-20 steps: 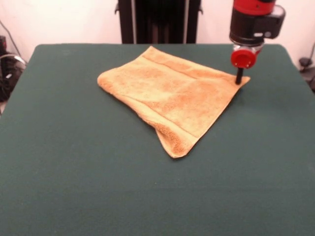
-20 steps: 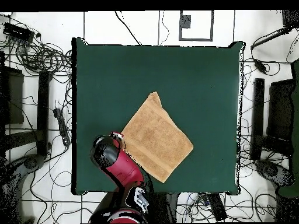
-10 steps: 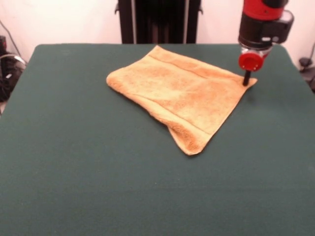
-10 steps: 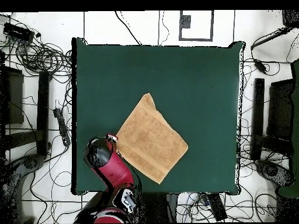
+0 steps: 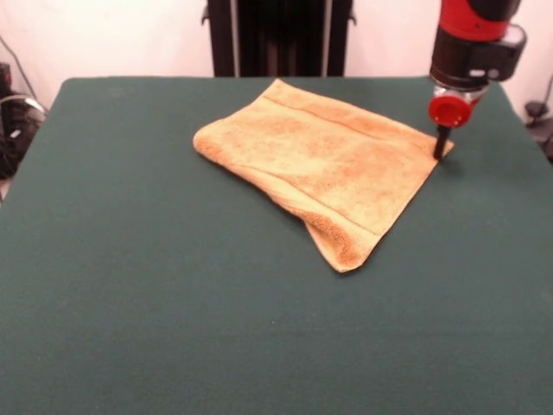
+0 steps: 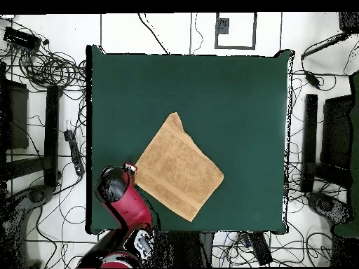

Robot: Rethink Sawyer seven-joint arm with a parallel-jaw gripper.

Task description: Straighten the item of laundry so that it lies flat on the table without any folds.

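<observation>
We find the towel (image 5: 327, 166) doubled over on the table's (image 5: 130, 285) far half. The gripper (image 5: 441, 149) stands on its right corner; whether it grasps, we cannot tell. Any drag should stay low and outward.

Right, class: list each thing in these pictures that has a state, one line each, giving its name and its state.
Orange-tan terry-cloth hand towel: lying at an angle on the table, not flat, doubled over with a thick folded edge along its near side.
Red and black robot arm's claw: down at the towel's corner; whether open or shut cannot be told.
Dark green felt-covered table: holding only the towel.
</observation>
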